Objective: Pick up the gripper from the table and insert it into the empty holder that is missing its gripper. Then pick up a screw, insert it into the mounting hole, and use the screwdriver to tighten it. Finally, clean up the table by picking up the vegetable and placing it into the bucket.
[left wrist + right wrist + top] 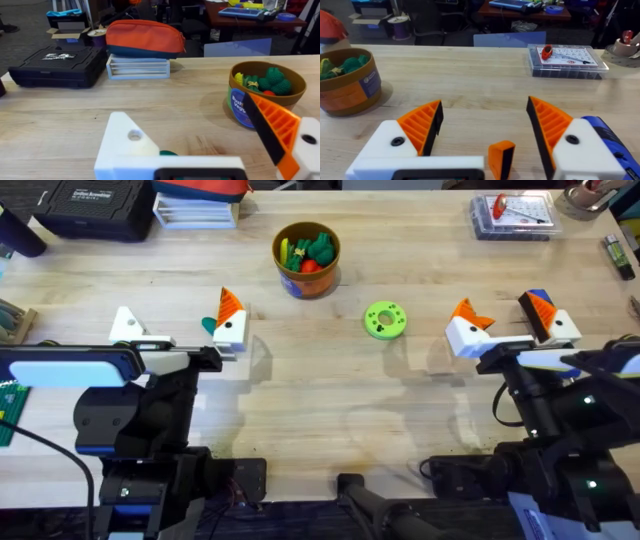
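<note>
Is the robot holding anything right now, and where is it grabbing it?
Nothing is held. The small orange ribbed plastic piece lies between the open right gripper's fingers, touching neither. The left gripper is open too.

The bucket (306, 259) at upper centre is brown-orange with a tan rim, filled with yellow, red and green toys. Right of it lies a bright green disc (385, 320). A teal-green vegetable (209, 326) shows beside a white-and-orange finger block (231, 321).
</note>
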